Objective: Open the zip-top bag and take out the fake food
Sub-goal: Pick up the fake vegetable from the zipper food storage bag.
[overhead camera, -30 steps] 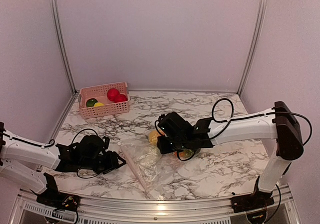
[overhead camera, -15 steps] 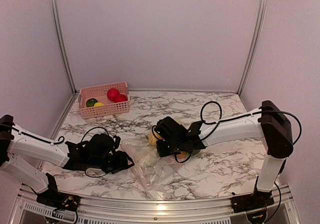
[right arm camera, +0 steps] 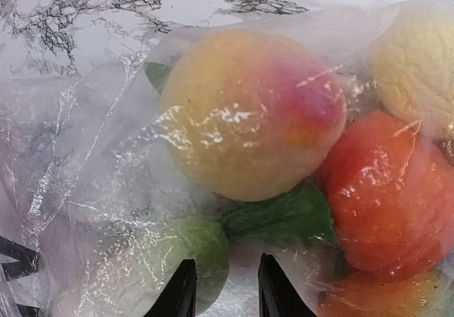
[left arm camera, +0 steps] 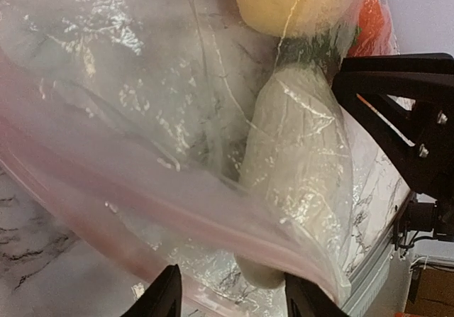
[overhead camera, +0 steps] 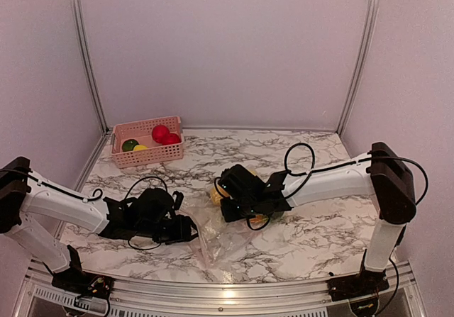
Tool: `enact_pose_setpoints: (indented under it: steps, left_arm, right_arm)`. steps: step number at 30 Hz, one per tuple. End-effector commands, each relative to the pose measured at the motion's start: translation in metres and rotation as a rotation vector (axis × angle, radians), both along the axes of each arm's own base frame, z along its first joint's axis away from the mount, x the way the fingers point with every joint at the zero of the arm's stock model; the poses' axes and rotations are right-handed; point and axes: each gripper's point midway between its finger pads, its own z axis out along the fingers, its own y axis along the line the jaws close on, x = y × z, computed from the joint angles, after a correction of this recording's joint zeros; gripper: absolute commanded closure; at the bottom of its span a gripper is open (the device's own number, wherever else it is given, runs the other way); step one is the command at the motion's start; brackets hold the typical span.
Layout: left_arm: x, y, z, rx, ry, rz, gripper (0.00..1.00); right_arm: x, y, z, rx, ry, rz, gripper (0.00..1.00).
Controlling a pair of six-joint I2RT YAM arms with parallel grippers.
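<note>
The clear zip-top bag (overhead camera: 215, 233) lies on the marble between both arms, its pink zip strip (left arm camera: 142, 189) crossing the left wrist view. Fake food shows through the film: a yellow-pink peach (right arm camera: 248, 111), a red-orange piece (right arm camera: 390, 189), a green-tipped cream piece (left arm camera: 298, 161) and a yellow fruit (overhead camera: 216, 193). My left gripper (left arm camera: 230, 304) is open at the bag's zip edge, its fingers astride the film and the cream piece's end. My right gripper (right arm camera: 225, 292) is drawn narrow onto the bag film just below the peach's leaf, pressing down on the bag's far side (overhead camera: 228, 210).
A pink slatted basket (overhead camera: 177, 138) stands at the back left with red, green and yellow toy fruit in it. The right arm's black links (left arm camera: 411, 111) sit close beyond the bag in the left wrist view. The table's front rail runs just below the bag.
My left gripper has slid right until it reaches the bag's zip edge. My right gripper shifted slightly left and down onto the bag and narrowed its jaws, then stayed still.
</note>
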Motion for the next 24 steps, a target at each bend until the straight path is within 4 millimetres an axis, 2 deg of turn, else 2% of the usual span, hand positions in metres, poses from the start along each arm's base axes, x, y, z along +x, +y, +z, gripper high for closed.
enact_pose_setpoints:
  steps: [1,10,14,18,24]
  left_arm:
    - [-0.002,-0.016,0.005,-0.030,-0.026,-0.051,0.45]
    - [-0.003,-0.022,0.018,-0.079,-0.046,-0.065,0.41]
    - [-0.004,-0.023,0.022,-0.083,-0.057,-0.079,0.39]
    - [-0.007,-0.031,0.019,-0.078,-0.050,-0.118,0.37]
    - [-0.010,-0.044,0.010,-0.053,-0.033,-0.162,0.33]
  right_arm:
    - [-0.009,0.014,0.001,0.012,0.016,0.045,0.71]
    - [-0.014,0.010,-0.005,0.006,0.032,0.038,0.71]
    - [-0.016,0.010,0.000,0.017,0.025,0.039,0.71]
    - [-0.015,0.013,0.008,0.029,0.013,0.044,0.71]
    - [-0.017,0.016,0.009,0.033,0.017,0.051,0.71]
